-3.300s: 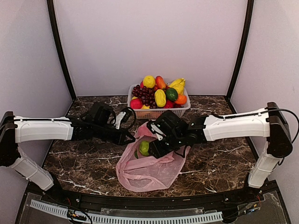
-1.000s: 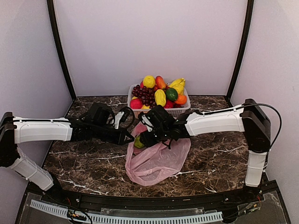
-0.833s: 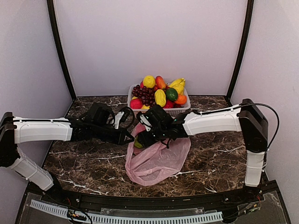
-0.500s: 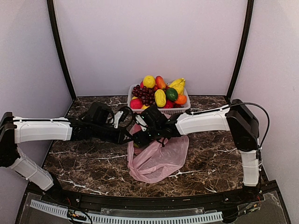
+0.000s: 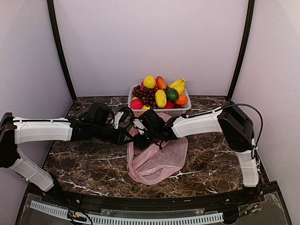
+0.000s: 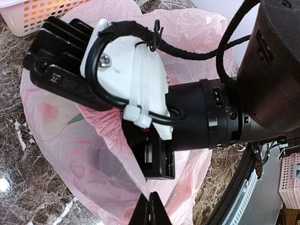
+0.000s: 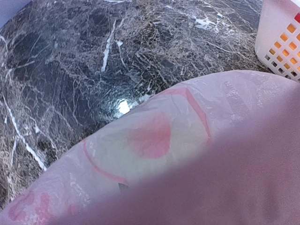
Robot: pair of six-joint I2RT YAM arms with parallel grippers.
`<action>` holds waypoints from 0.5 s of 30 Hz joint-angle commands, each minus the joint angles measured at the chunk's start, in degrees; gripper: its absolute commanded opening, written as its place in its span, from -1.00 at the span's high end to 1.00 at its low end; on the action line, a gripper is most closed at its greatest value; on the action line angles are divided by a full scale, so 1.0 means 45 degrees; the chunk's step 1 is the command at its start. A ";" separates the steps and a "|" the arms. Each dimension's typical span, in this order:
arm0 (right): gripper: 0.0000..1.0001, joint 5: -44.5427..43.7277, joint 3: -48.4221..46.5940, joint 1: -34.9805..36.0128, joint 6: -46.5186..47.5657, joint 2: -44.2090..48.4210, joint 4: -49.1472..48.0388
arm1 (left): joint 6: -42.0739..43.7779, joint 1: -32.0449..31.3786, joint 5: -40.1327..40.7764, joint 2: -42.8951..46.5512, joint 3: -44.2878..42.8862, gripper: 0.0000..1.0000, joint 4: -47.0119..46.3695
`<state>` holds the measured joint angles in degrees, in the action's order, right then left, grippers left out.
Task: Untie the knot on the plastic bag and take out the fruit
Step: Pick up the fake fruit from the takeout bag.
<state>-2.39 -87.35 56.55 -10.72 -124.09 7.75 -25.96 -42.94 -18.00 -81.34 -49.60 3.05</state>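
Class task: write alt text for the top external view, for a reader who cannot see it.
Two white robot arms meet over a pink plastic bag on a dark marble table: the left gripper pinches its edge, the right gripper reaches into its top. Behind stands a white basket heaped with fruit.

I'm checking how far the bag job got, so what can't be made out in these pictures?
- Top view: the left gripper and right gripper crowd the mouth of the plastic bag, hiding any fruit inside.
- Right wrist view: blurred bag film covers the lens; that gripper's fingers don't show.
- Left wrist view: all but the left fingertips cut by the bottom edge; the right gripper's body blocks the bag's interior.
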 commanded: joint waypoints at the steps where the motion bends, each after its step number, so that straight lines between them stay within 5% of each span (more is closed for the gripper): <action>1: -0.14 0.0065 -0.0017 -0.0135 0.0104 0.0070 -0.0578 | -0.0040 0.0097 -0.0131 0.0246 0.0186 0.99 0.0159; 11: 0.34 -0.0087 0.0906 -0.0127 -0.0040 0.1102 -0.0880 | -0.0169 0.0286 -0.0090 0.0324 0.0222 0.99 0.0162; 15: 0.38 0.0003 0.1689 -0.0121 -0.0318 0.2113 -0.0756 | -0.0194 0.0509 0.0030 0.0429 0.0282 0.98 0.0326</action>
<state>-2.55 -82.85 56.29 -10.74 -120.79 5.15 -26.26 -41.76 -18.04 -81.34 -49.60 3.11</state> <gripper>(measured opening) 0.524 0.008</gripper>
